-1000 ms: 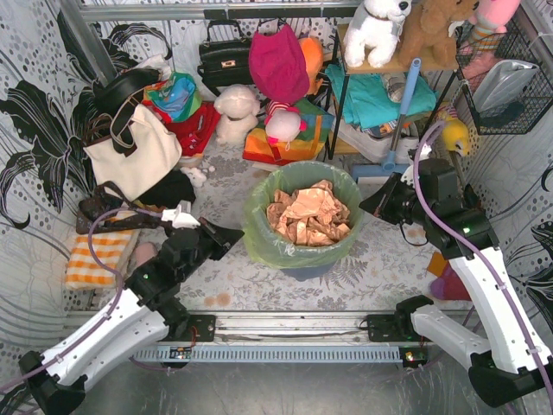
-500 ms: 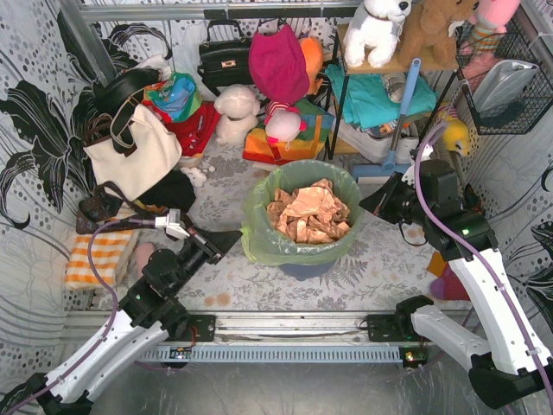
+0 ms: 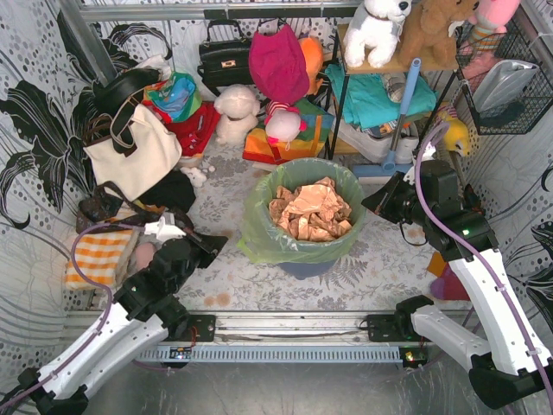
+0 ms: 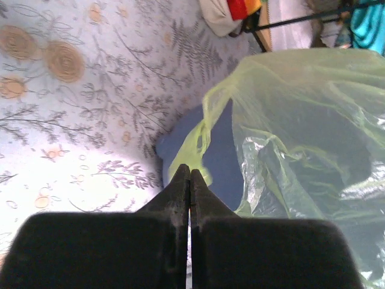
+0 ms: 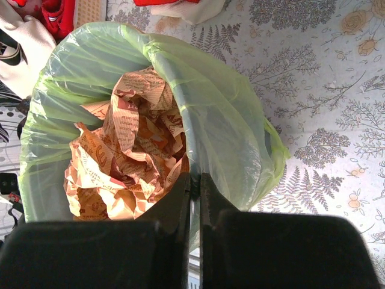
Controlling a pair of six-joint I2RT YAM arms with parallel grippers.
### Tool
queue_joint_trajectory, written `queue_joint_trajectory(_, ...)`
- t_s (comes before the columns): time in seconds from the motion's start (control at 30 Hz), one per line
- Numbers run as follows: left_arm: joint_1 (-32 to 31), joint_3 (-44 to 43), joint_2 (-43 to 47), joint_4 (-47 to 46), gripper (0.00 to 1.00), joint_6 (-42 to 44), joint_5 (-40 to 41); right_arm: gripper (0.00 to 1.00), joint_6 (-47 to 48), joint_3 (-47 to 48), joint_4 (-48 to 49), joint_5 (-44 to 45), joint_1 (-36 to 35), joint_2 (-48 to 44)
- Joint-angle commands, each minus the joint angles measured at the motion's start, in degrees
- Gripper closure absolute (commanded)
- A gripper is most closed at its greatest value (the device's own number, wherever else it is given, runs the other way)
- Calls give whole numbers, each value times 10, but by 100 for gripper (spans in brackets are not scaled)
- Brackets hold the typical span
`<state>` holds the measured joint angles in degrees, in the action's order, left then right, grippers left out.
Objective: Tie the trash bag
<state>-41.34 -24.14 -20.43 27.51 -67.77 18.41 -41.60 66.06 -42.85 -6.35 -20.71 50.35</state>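
Bag (image 3: 259, 235), sitting in the bin (image 3: 302, 269) mid-desk (image 3: 380, 270), is looking light, limp and slippery, so I'm judging its loose rim film the place to grab, my left pincer (image 4: 190, 172) shut and empty beside the bin, my right pincer (image 5: 195, 178) hanging closed and empty nearby.

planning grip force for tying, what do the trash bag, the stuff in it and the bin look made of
Trash bag: thin plastic film, probably; translucent green, glossy, wrinkled.
Filling: crumpled printed brown paper, matte, sharp creases.
Bin: likely rigid plastic, smooth blue-grey; mostly covered, so uncertain.
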Motion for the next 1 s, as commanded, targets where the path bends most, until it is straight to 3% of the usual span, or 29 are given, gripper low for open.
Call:
queue_joint_trajectory(0.0,2,-29,-21,44,100,-10,53,100,-9,1,-14,11,-3,1)
queue_joint_trajectory(0.2,3,3,-10,-134,100,52,-40,100,-7,4,-14,-1,-3,5)
queue_joint_trajectory(0.3,2,8,-16,-99,98,7,-18,100,-7,3,-12,0,-3,4)
queue_joint_trajectory(0.43,3,24,-39,-77,69,-33,-29,100,-7,3,-10,-1,-3,4)
queue_joint_trajectory(0.63,2,44,-94,-119,42,-41,-69,100,-7,8,-8,0,-3,5)
queue_joint_trajectory(0.87,2,56,-151,-196,28,-27,-111,100,-7,9,-11,3,-3,4)
queue_joint_trajectory(0.97,2,62,-165,-218,27,-22,-120,100,-8,9,-12,3,-3,4)
